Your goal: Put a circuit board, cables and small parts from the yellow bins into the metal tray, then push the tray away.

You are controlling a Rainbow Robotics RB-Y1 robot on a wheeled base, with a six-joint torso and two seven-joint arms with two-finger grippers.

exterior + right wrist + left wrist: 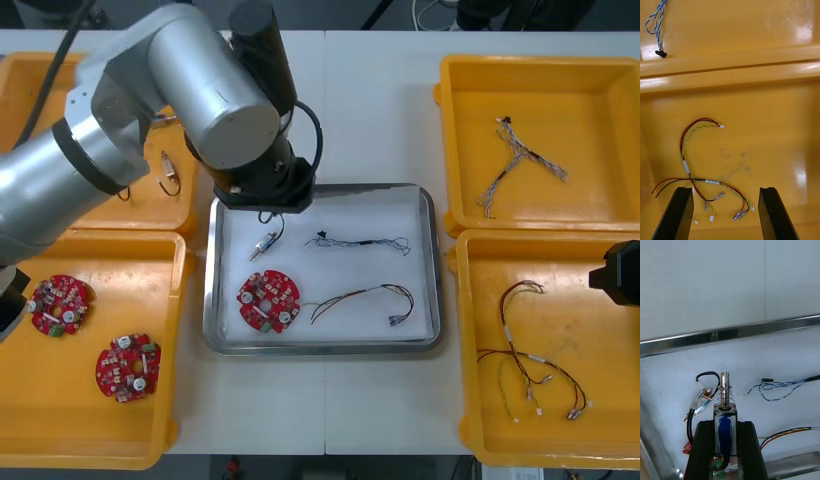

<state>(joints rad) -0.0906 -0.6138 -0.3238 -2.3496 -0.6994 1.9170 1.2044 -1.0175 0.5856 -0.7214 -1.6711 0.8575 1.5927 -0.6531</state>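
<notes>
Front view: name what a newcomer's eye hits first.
The big silver left arm reaches over the tray, its left hand shut on a small metal part. In the tray a red board lies beside cables. The right hand hangs open over a red-yellow cable.

Red circuit board [268,300], blue-white cable [365,242], red-yellow cable [350,297] lie in metal tray [322,345].

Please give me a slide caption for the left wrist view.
Left fingers grip a small metal part over the metal tray.
</notes>
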